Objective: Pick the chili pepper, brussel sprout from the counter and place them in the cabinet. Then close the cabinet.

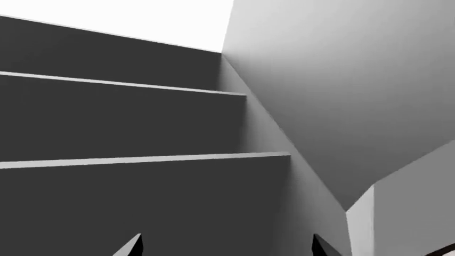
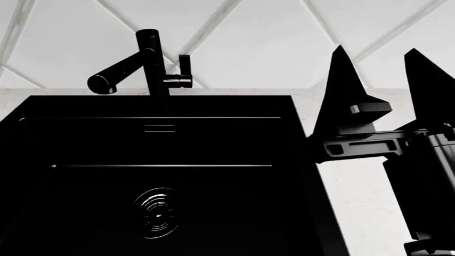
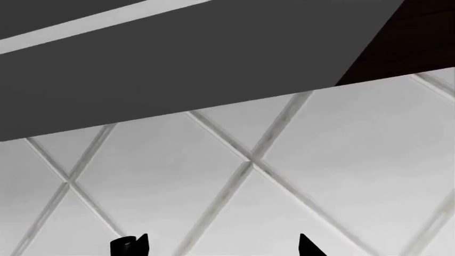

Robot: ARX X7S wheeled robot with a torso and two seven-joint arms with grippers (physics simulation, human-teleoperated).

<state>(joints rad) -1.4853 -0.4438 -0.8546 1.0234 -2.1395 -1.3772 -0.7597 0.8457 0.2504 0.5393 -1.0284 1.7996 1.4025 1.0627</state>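
The black two-fingered right gripper [image 2: 387, 74] stands raised at about 3 o'clock in the head view, its two pointed fingers aimed up toward 12 o'clock with a wide gap of tiled wall showing between them; nothing is held between them. Its dark wrist block runs down toward 5 o'clock over the white marble-look counter [image 2: 355, 197], which shows as a pale strip to the right of the black rectangular sink basin [image 2: 153, 154]. The basin fills the middle and the 9 o'clock side of that view, with a round ribbed metal drain [image 2: 155, 212] at about 6 o'clock. A matte black faucet with an angled spout [image 2: 146, 64] rises from the basin's far edge at about 11 o'clock, in front of the white wall of diamond-set tiles with pale grout lines [image 2: 270, 42].

The right wrist camera shows the same tiling below a dark grey slab crossed by a light stripe [image 3: 178, 58].

The left wrist camera shows the tips of the left gripper [image 1: 227, 246] spread well apart and empty, facing the dark grey cabinet interior with two thin pale shelf edges [image 1: 128, 120].

Neither the chili pepper nor the brussel sprout appears in any view, so I cannot tell where they are
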